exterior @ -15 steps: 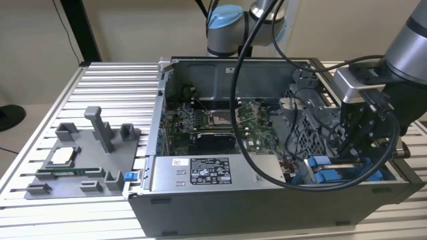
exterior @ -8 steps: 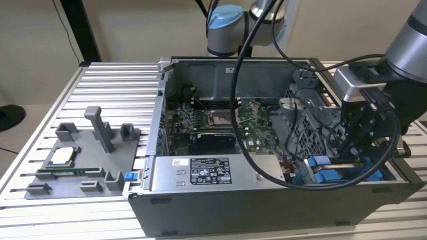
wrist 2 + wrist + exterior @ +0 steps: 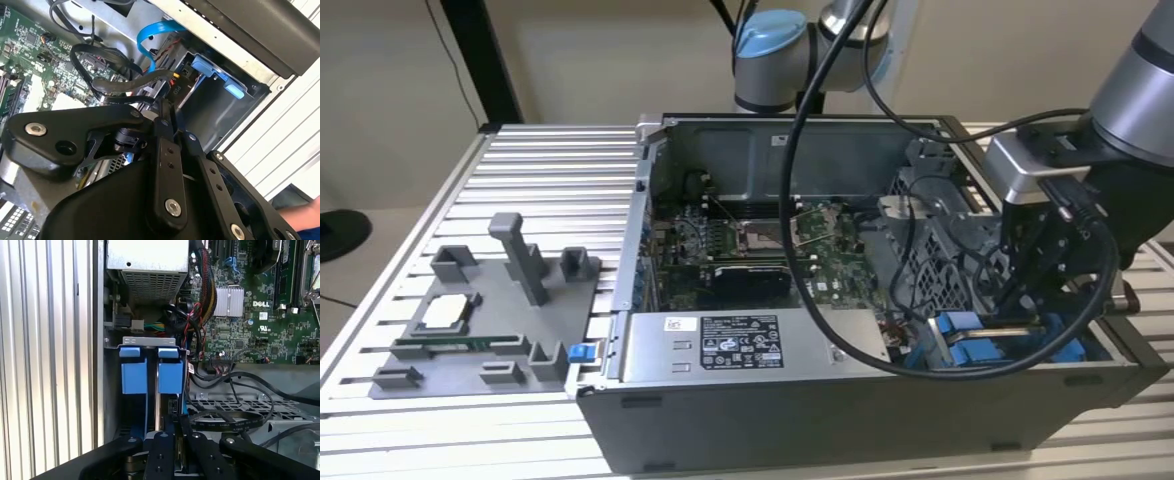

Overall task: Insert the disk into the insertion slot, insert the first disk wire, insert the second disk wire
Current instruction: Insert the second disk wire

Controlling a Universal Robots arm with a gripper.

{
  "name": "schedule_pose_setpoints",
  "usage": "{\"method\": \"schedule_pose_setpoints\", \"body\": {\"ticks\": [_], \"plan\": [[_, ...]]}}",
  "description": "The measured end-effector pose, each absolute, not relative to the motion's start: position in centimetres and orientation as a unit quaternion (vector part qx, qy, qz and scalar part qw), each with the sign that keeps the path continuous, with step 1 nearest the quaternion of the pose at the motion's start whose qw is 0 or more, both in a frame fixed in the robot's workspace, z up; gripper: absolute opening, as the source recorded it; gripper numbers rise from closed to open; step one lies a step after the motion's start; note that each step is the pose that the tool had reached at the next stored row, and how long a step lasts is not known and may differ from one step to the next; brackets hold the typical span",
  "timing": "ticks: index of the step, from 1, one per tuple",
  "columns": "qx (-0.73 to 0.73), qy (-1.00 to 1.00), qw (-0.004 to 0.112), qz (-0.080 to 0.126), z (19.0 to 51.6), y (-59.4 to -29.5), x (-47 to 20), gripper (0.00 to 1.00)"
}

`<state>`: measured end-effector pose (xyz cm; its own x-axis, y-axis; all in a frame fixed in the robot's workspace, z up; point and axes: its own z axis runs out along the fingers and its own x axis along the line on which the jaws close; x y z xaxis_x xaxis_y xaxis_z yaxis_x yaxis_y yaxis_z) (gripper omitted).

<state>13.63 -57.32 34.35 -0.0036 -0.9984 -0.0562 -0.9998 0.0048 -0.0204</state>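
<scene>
Down at the corner of the open computer case (image 3: 854, 400) toward the exterior view's right, the tool (image 3: 1034, 300) hung directly over the insertion slot (image 3: 150, 375), its links pointing into the bay. In the first wrist view the fingers (image 3: 175, 450) looked drawn close together around something thin and dark, possibly a wire end, though I could not tell for certain what they pinched. The disk (image 3: 170, 415) appeared to sit already in the slot just ahead of the tool, its long axis running in line with the fingers; little of it showed beyond a sliver of metal edge between bright blue carrier tabs (image 3: 170, 376). Black cables (image 3: 235, 415) looped close beside it.
</scene>
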Motion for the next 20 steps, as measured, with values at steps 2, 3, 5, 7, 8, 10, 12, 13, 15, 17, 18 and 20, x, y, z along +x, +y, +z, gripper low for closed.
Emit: {"method": "schedule_pose_setpoints", "body": {"ticks": [2, 3, 5, 7, 8, 10, 12, 13, 15, 17, 18, 20], "plan": [[-0.705, 0.708, 0.027, 0.012, 34.2, -57.3, 13.6, 0.0], [-0.705, 0.708, 0.027, 0.013, 34.1, -57.3, 13.6, 0.0], [-0.705, 0.708, 0.027, 0.012, 33.9, -57.3, 13.6, 0.0], [-0.705, 0.709, 0.027, 0.012, 33.7, -57.3, 13.6, 0.0], [-0.705, 0.709, 0.026, 0.012, 33.5, -57.3, 13.6, 0.0], [-0.705, 0.709, 0.026, 0.012, 33.1, -57.3, 13.6, 0.0], [-0.705, 0.709, 0.026, 0.011, 33.0, -57.2, 13.6, 0.0], [-0.705, 0.709, 0.026, 0.011, 33.0, -57.2, 13.6, 0.0], [-0.705, 0.709, 0.027, 0.012, 32.9, -57.2, 13.6, 1.0], [-0.705, 0.709, 0.028, 0.013, 32.7, -57.2, 13.6, 1.0], [-0.705, 0.709, 0.028, 0.013, 32.9, -57.2, 13.6, 1.0], [-0.705, 0.709, 0.028, 0.013, 33.7, -57.3, 13.6, 1.0]]}}
